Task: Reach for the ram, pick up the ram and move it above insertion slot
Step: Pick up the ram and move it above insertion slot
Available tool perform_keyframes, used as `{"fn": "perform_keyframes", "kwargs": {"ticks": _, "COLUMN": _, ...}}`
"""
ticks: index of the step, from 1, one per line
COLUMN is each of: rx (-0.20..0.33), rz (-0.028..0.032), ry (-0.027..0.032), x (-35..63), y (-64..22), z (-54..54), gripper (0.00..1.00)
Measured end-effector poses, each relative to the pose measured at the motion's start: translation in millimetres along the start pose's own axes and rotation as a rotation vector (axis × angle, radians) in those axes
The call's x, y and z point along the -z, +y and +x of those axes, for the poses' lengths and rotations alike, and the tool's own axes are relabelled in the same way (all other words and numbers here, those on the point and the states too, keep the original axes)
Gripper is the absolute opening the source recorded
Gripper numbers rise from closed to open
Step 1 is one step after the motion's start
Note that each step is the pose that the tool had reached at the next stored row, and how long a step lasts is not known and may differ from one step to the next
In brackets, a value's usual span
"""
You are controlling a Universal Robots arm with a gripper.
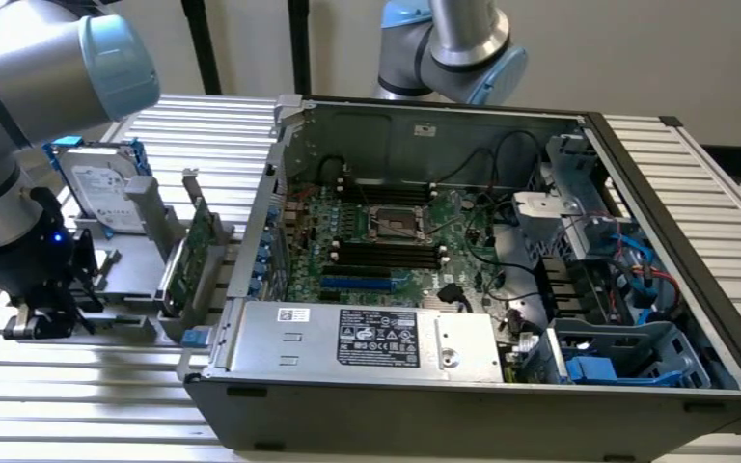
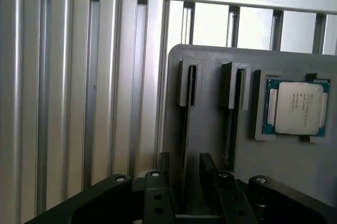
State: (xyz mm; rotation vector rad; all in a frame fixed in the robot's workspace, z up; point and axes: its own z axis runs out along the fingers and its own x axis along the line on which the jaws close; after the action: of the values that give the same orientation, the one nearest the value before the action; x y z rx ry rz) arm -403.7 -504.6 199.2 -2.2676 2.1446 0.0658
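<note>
Black jaws, spread apart, straddle the ram (image 2: 186, 145) standing edge-on in its gray holder (image 2: 208, 129).

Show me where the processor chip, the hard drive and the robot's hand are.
processor chip (image 2: 296, 108): wrist view, centre of metal lid.
hard drive (image 1: 100, 188): exterior view, label face.
hand (image 2: 185, 176): wrist view, midway between fingertips.

A robotics lab bench: opened computer case (image 1: 474, 413), slatted aluminium table (image 1: 74, 397), robot arm (image 1: 36, 68).
</note>
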Motion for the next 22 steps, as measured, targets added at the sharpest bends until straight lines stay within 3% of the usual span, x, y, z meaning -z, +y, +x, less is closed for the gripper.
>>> {"fn": "perform_keyframes", "kwargs": {"ticks": 7, "rx": 0.000, "rz": 0.0001, "ry": -0.0001, "x": -0.1, "y": 0.0, "z": 0.0, "gripper": 0.13}}
{"fn": "perform_keyframes", "kwargs": {"ticks": 22, "rx": -0.040, "rz": 0.0019, "ry": -0.0008, "x": -0.7, "y": 0.0, "z": 0.0, "gripper": 0.13}}
